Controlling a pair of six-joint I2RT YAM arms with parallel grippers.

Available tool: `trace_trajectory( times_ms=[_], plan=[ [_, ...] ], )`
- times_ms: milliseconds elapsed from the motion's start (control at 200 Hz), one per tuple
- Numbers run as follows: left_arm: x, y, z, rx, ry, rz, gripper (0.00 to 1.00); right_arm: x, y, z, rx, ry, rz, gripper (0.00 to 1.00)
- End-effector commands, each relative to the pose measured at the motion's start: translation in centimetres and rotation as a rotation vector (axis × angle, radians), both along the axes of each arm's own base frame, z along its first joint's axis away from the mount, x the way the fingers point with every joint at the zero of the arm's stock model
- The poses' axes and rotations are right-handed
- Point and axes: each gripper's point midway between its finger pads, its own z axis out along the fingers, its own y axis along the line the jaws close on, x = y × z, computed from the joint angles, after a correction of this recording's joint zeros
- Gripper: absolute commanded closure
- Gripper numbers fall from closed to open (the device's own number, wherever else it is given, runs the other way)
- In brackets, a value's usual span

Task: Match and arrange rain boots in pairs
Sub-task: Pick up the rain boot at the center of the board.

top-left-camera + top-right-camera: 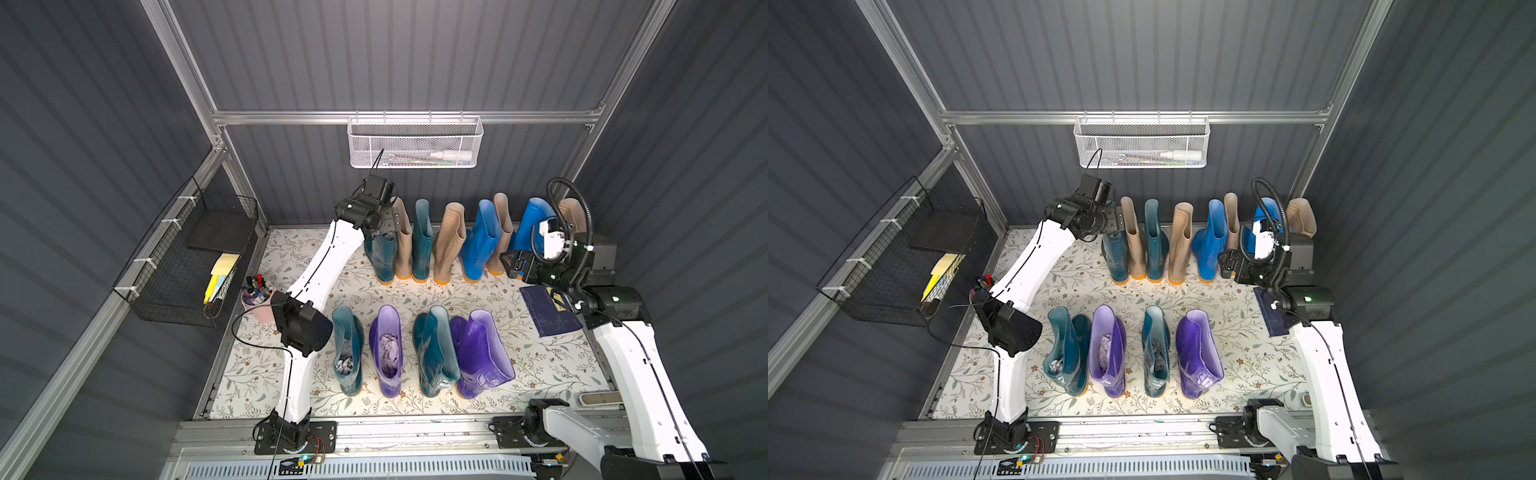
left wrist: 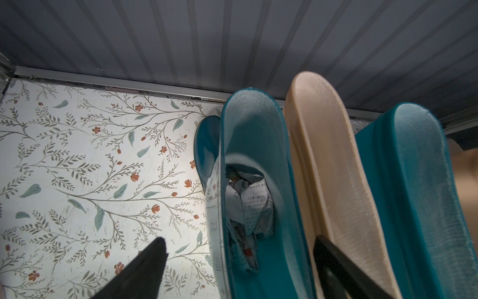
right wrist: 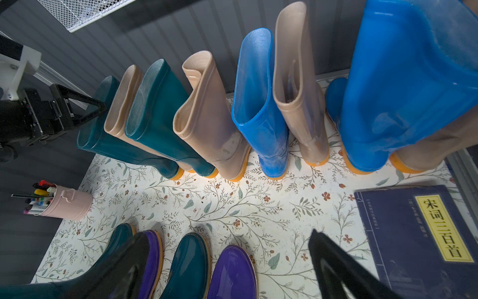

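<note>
Twelve rain boots (image 1: 424, 245) stand upright on the floral mat (image 1: 457, 299), shafts vertical and toes seemingly toward the back wall (image 1: 457, 187). Eight form a colour-mixed row along that wall and four stand nearer the robot, so none sits beside its match. The left claw (image 2: 240, 240) hangs wide astride the rim of the end teal boot (image 2: 253, 134), reaching partly over the beige boot (image 2: 323, 145) beside it, probably to lift it toward a partner. The right claw (image 1: 512, 265), also wide and empty, hovers near the row's other end, likely keeping clear.

Dark ribbed walls (image 1: 395, 54) enclose a brightly lit floral floor (image 1: 457, 299).
</note>
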Motion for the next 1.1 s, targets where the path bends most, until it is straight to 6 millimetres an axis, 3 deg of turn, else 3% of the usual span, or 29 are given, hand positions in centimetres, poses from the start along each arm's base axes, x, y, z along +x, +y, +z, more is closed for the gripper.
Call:
trace_trajectory(
  times_ms=[0, 370, 500, 630, 795, 956, 1096],
  plan=[
    [0.7, -0.4, -0.7, -0.007, 0.004, 0.002, 0.15, -0.1, 0.2, -0.3, -0.001, 0.009, 0.013, 0.01],
    [2.0, -1.1, -3.0, -0.004, 0.032, -0.02, 0.48, -0.1, 0.3, -0.7, 0.0, 0.017, 0.013, 0.01],
    [2.3, -1.0, -3.2, -0.014, 0.035, -0.026, 0.75, -0.2, 0.2, -0.7, 0.0, 0.016, 0.009, 0.01],
    [2.8, -0.3, -1.8, -0.018, 0.003, -0.029, 1.0, -0.2, 0.3, -0.6, 0.004, 0.015, 0.009, 0.01],
    [3.6, 0.9, 0.5, -0.057, -0.046, -0.062, 1.0, -0.1, 0.5, -0.8, 0.02, 0.017, 0.013, 0.01],
    [4.7, 4.9, 4.0, -0.047, -0.128, -0.046, 1.0, -0.2, 0.4, -0.6, 0.021, 0.012, 0.013, 0.01],
    [5.2, 8.4, 5.6, -0.065, -0.155, -0.074, 1.0, -0.2, 0.5, -0.6, 0.021, 0.011, 0.013, 0.01]
  ],
)
